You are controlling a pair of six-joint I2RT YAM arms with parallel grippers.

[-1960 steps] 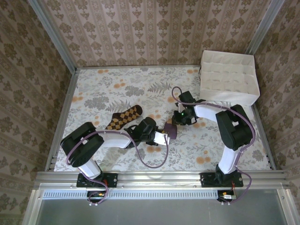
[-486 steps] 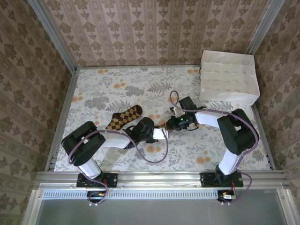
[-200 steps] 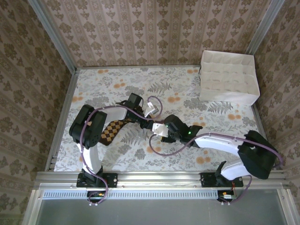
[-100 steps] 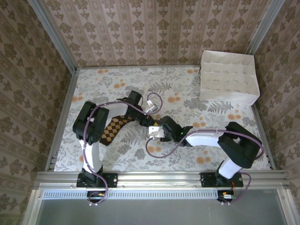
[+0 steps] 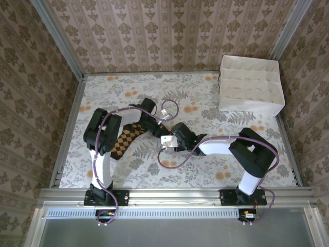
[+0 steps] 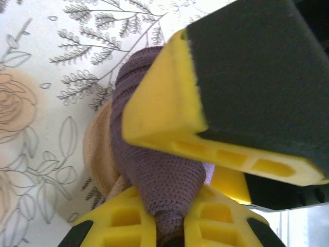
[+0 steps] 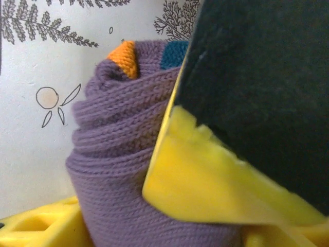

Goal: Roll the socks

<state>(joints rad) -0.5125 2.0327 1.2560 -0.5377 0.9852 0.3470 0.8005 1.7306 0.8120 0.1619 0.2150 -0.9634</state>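
The purple sock (image 7: 118,154) is wound into a tight roll with orange and teal patches at its top. My right gripper (image 7: 154,226) is closing on it, with yellow fingers (image 7: 41,226) on either side of the roll's base. My left gripper (image 6: 172,200) is shut on a pulled-out fold of the purple sock (image 6: 154,170); tan fabric (image 6: 97,154) shows beside it. From above, the left gripper (image 5: 163,127) and the right gripper (image 5: 168,139) meet tip to tip at mid-table, covering the roll. The brown checked sock (image 5: 122,142) lies flat to their left, partly under the left arm.
A white divided box (image 5: 251,85) stands at the back right corner. The floral tabletop (image 5: 216,170) is bounded by metal rails. Purple cables loop off both arms near the grippers.
Both grippers have shifted slightly up and left together. The right arm's elbow has folded in from the far right. The left grip looks unchanged; the right gripper has opened and is now closing.
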